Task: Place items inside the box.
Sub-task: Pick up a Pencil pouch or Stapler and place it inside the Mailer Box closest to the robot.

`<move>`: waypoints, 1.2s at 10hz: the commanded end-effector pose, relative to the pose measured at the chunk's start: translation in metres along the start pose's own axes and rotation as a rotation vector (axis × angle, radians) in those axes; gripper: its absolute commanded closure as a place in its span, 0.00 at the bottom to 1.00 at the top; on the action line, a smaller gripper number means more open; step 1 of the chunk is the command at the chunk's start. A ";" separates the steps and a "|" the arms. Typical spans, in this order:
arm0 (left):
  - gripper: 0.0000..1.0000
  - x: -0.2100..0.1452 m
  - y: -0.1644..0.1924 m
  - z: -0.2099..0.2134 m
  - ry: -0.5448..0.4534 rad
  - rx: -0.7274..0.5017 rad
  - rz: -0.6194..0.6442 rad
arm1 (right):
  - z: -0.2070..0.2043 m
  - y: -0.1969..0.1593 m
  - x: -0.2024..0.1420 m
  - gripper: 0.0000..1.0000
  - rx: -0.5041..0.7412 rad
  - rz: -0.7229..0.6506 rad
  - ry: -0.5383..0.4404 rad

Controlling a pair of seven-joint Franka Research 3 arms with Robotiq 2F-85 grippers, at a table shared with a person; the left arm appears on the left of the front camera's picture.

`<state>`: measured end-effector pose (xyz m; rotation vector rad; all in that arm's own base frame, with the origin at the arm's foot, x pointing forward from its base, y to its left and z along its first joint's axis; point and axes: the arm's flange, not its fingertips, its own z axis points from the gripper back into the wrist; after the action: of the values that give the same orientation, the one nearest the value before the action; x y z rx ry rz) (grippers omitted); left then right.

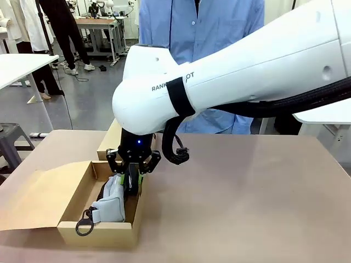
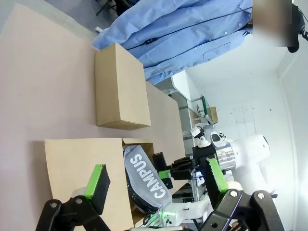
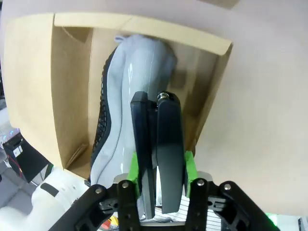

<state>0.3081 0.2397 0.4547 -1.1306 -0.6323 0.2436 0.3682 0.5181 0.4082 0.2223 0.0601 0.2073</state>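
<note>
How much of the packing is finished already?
Done: the light blue fabric pouch already lies inside the open brown cardboard box. In hand: the right gripper is shut on a black stapler, holding it at the box's mouth, right by the pouch. Left to do: letting the stapler go inside. The left gripper hangs open, holding nothing.

This looks like a robotics lab. A white robot arm (image 1: pixel 247 71) reaches over a plain brown surface (image 1: pixel 247 192). Behind it lies a bare grey floor (image 1: pixel 93 104), with a white worktable (image 1: pixel 19 66) at one side. A bench (image 1: pixel 98 23) loaded with equipment stands at the back, and a person (image 1: pixel 203 27) stands at the far edge.
</note>
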 end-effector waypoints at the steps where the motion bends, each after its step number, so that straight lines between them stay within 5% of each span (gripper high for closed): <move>1: 0.00 0.001 -0.001 -0.001 -0.011 -0.019 -0.016 | -0.002 0.011 0.004 0.59 0.001 -0.048 -0.037; 7: 0.00 0.001 -0.001 -0.001 -0.011 -0.019 -0.016 | -0.001 0.008 0.008 0.59 0.010 -0.078 -0.033; 8: 0.00 0.001 -0.001 -0.001 -0.011 -0.019 -0.016 | -0.001 0.008 0.009 0.01 0.011 -0.084 -0.021; 12: 0.00 0.001 -0.001 -0.001 -0.011 -0.019 -0.016 | -0.002 0.008 0.010 0.00 0.024 -0.102 -0.025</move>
<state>0.3081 0.2397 0.4547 -1.1306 -0.6323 0.2436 0.3779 0.5220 0.4063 0.2373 0.0592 0.1395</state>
